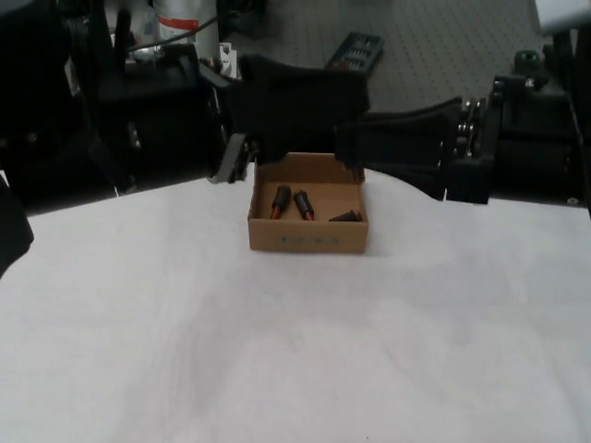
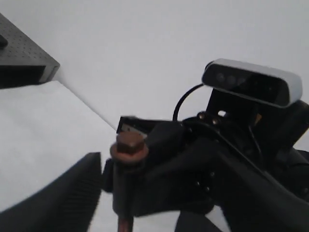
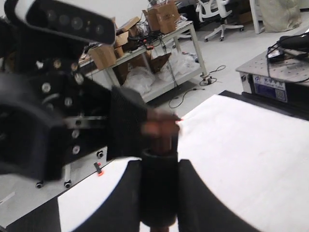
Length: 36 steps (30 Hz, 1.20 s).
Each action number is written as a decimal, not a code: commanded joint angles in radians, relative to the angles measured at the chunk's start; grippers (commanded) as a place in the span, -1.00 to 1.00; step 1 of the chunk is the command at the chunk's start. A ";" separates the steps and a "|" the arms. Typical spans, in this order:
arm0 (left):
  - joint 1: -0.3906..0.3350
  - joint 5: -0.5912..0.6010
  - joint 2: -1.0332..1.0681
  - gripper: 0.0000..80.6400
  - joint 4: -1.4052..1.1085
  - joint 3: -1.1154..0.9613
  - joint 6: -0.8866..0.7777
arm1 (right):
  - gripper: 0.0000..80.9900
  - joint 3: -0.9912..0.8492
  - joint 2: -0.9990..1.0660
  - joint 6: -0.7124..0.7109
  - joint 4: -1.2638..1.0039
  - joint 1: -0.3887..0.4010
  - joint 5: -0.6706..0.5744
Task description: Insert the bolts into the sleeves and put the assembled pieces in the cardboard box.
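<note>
**A:** So why hold the sleeve (image 3: 158, 188) upright in the air, beyond the box (image 1: 307, 242)?

**B:** I'd judge it lets the bolt (image 2: 128, 147) run straight down the bore. The right gripper (image 3: 158, 193) is clamped on the sleeve, one finger on each side. The bolt's head sits just above the sleeve and its tip shows below.

**A:** And the left gripper (image 2: 116, 193)?

**B:** It faces the right one, close in by the bolt. Whether it pinches or stands apart I cannot tell.

**A:** The pose?

**B:** They reach in from either side and meet above the bench (image 1: 295, 351), wrists opposed. Three pieces (image 1: 281, 201) lie in the box, so this one likely goes in next.
</note>
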 commanded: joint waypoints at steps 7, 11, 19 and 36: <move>-0.005 0.008 -0.005 0.37 -0.015 -0.003 -0.061 | -0.95 -0.015 -0.009 -0.008 -0.032 -0.007 -0.004; 0.018 0.008 -0.008 0.37 -0.011 -0.003 -0.021 | -0.95 -0.015 -0.009 -0.008 -0.023 -0.014 -0.004; 0.115 0.003 -0.108 0.36 0.264 -0.003 0.133 | -0.95 -0.020 0.028 -0.059 0.007 -0.065 0.003; 0.120 -0.346 -0.588 0.25 1.029 -0.003 0.452 | -0.95 -0.545 0.714 -0.076 0.127 -0.109 0.129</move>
